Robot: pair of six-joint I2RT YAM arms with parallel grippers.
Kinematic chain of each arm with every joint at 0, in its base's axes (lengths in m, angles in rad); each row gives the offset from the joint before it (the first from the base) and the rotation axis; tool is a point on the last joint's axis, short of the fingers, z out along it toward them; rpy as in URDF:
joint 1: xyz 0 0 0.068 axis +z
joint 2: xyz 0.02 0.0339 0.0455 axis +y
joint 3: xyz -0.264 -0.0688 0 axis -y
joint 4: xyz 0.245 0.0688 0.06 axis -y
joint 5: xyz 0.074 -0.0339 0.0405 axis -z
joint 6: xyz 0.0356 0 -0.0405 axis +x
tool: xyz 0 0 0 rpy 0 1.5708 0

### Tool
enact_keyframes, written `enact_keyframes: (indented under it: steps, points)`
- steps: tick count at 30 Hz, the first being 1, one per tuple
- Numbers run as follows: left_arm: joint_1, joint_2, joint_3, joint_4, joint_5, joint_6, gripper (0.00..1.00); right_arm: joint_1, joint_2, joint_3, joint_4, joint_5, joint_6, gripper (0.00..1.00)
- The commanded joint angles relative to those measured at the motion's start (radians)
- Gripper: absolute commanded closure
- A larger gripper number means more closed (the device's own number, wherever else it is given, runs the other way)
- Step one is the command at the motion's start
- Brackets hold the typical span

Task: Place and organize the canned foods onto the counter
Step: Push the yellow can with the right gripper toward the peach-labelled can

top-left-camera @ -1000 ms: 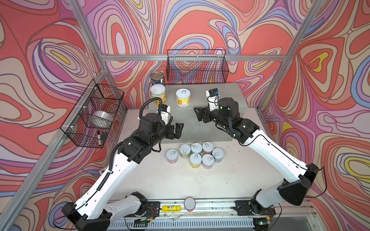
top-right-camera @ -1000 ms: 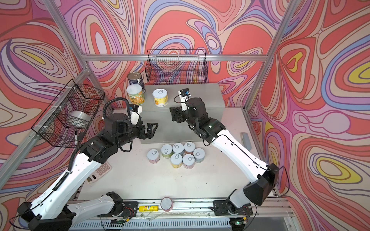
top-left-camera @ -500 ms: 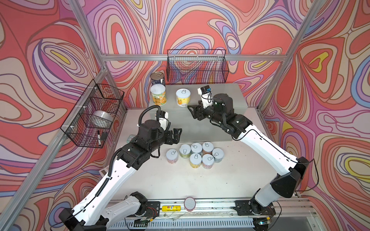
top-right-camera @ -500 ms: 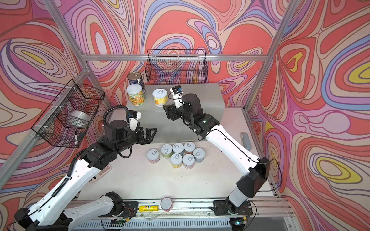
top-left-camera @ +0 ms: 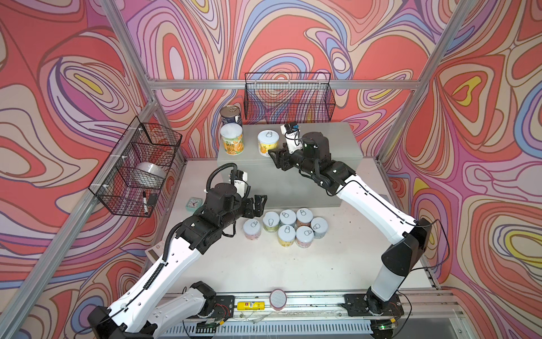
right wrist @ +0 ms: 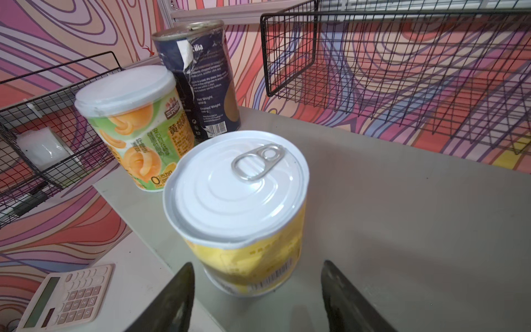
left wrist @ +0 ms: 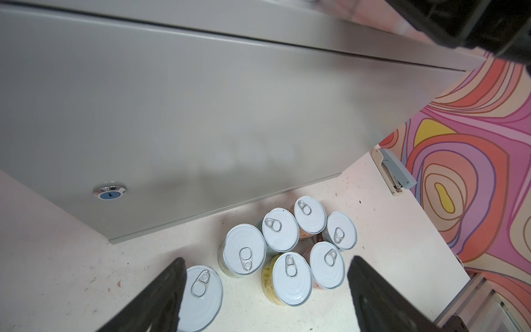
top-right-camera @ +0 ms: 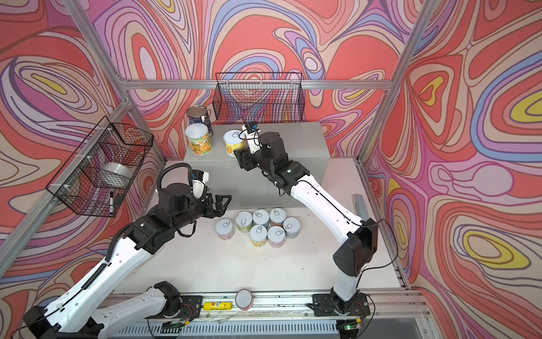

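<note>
Right wrist view: the right gripper (right wrist: 257, 266) has its jaws well parted and grips nothing. The short yellow can (right wrist: 238, 201) stands upright right at their mouth, with a gap between it and each finger. I cannot tell whether its base sits between the fingertips (right wrist: 184, 287) or just ahead of them. It stands on the flat top of the grey counter (right wrist: 402, 215).

Further ahead of the jaws and off to one side stands the taller peach-labelled can (right wrist: 135, 126). The dark blue can (right wrist: 201, 80) is just behind that one. Both are upright near a corner of the counter top. A calculator (right wrist: 66, 296) lies on the table below, outside one finger.

In the left wrist view the left gripper (left wrist: 267, 263) also has its jaws wide apart and empty. Seven short cans (left wrist: 291, 278) with white pull-tab lids stand upright in a tight cluster on the table (left wrist: 57, 258) well below and beyond the jaws. The nearest can (left wrist: 201, 290) is partly hidden behind one finger. The counter's front, with its round lock (left wrist: 109, 192), rises beyond the cluster.

In both top views the left gripper (top-left-camera: 259, 204) (top-right-camera: 223, 202) is well above the level of the cluster, and the right gripper (top-left-camera: 274, 157) (top-right-camera: 240, 157) is just beside the yellow can.
</note>
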State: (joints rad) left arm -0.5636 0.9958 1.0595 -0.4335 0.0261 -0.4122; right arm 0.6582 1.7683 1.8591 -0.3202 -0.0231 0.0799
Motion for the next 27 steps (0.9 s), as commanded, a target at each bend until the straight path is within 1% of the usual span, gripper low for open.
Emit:
enact_keyframes:
  steps: [1,8,16,23,27]
  points:
    - [-0.004,-0.024,-0.004,0.014,-0.016,0.004,0.12,-0.009,0.052,0.042,0.030,-0.007,-0.012,0.30]
    - [-0.004,-0.037,-0.023,-0.007,-0.022,0.014,0.12,-0.011,0.125,0.090,0.076,-0.025,0.004,0.32]
    - [-0.004,-0.028,-0.039,-0.006,-0.015,0.020,0.13,-0.015,0.220,0.185,0.096,-0.042,0.011,0.32]
    - [-0.004,-0.020,-0.039,-0.016,-0.026,0.029,0.14,-0.022,0.295,0.255,0.118,-0.039,0.040,0.31]
    - [-0.004,-0.026,-0.059,-0.011,-0.026,0.030,0.14,-0.024,0.336,0.289,0.131,-0.062,0.061,0.31]
